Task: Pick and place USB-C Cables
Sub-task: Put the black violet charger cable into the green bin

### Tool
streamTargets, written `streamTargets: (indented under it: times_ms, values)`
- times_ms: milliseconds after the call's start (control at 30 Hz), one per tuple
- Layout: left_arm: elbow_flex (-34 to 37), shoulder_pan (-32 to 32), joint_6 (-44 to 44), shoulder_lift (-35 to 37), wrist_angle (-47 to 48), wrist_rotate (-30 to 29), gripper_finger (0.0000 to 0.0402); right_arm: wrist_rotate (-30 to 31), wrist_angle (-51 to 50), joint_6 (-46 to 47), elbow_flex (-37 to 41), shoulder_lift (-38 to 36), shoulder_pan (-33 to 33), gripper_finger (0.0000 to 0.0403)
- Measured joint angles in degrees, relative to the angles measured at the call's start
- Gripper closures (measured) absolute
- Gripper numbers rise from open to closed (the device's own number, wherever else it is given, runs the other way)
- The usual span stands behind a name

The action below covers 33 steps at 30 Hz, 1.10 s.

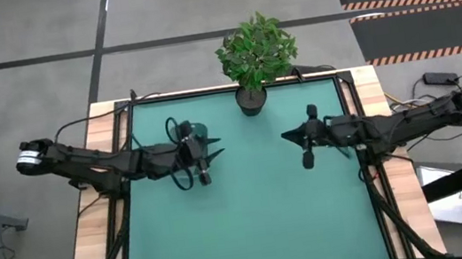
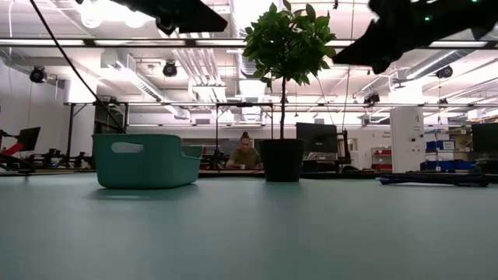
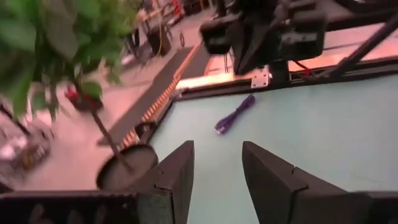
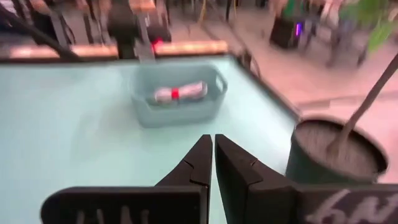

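Note:
The pale teal bin (image 2: 145, 160) stands on the table's left half, and in the high view my left gripper (image 1: 208, 154) hovers over the bin (image 1: 199, 132). The right wrist view shows a white-and-red cable bundle (image 4: 180, 93) lying inside the bin (image 4: 178, 109). A blue-purple cable (image 3: 235, 114) lies on the mat near the right arm's base; in the low view it shows as a dark strip (image 2: 432, 179). My left gripper (image 3: 217, 146) is open and empty. My right gripper (image 4: 213, 138) is shut, empty, and raised over the table's right half (image 1: 288, 134). The dark green-grey cables are out of view.
A potted plant (image 1: 248, 56) stands at the middle of the table's far edge, its black pot (image 2: 281, 160) between the two grippers. A person sits in the room beyond the table (image 2: 246, 154). Bare teal mat (image 1: 253, 225) stretches toward the near edge.

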State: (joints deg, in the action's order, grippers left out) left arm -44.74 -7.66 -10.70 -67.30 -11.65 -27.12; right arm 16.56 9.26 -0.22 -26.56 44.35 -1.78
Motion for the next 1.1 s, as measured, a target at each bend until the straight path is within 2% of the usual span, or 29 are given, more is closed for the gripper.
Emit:
streamTargets:
  times_ms: [200,367,633,867,1100]
  values:
    - [0.03,0.11,-7.44,0.02,-1.92,0.31,0.0281,-0.55,-20.74,6.50,-11.58,9.30,1.79,0.0392]
    - [0.16,0.15,-8.85,0.08,-0.76,0.69,0.0281,-5.01,-41.08,9.48,-21.33,16.17,4.01,0.0392]
    - [1.23,0.03,-9.13,3.76,0.59,0.75,0.0281,-9.60,-63.03,13.35,-28.80,23.03,10.29,0.0392]
    - [5.77,0.04,-6.35,10.40,0.64,0.68,0.0281,-13.36,-69.33,13.18,-27.72,26.25,19.69,0.0392]
    - [9.37,0.04,-6.05,16.80,0.03,0.57,0.0281,-13.65,-68.71,12.11,-26.61,29.51,30.83,0.0392]
